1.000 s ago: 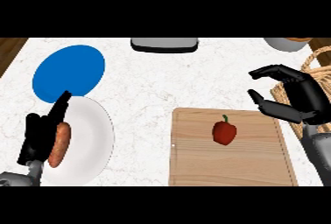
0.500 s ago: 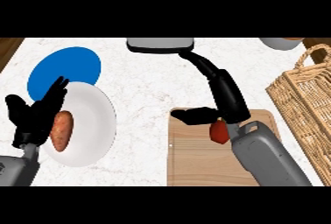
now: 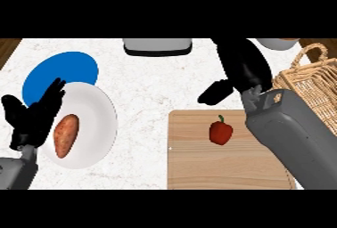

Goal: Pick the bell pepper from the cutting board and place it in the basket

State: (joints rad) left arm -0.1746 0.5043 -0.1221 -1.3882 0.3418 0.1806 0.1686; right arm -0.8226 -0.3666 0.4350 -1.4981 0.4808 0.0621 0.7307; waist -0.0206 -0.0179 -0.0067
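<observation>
Your right hand (image 3: 240, 71) is high above the counter (image 3: 151, 80), beyond the far edge of the cutting board (image 3: 197, 169), and it holds nothing. Its fingers seem straight or relaxed, but the black shapes run together, so you cannot read them well. The basket (image 3: 313, 84) stands just to the right of this hand, and its far side is cut off by the picture edge. The bell pepper (image 3: 221, 132) lies on the board, nearer to you than the hand and a little left of the grey forearm, not touched.

The risk, as I judge it: if you lower the hand from here, the wrist or forearm may push the pepper before the fingers are around it, and it can roll off the board. The forearm also hides the right part of the board.

Your left hand (image 3: 33, 118) rests open at the left rim of the white plate (image 3: 99, 111) with the sweet potato (image 3: 66, 133).
</observation>
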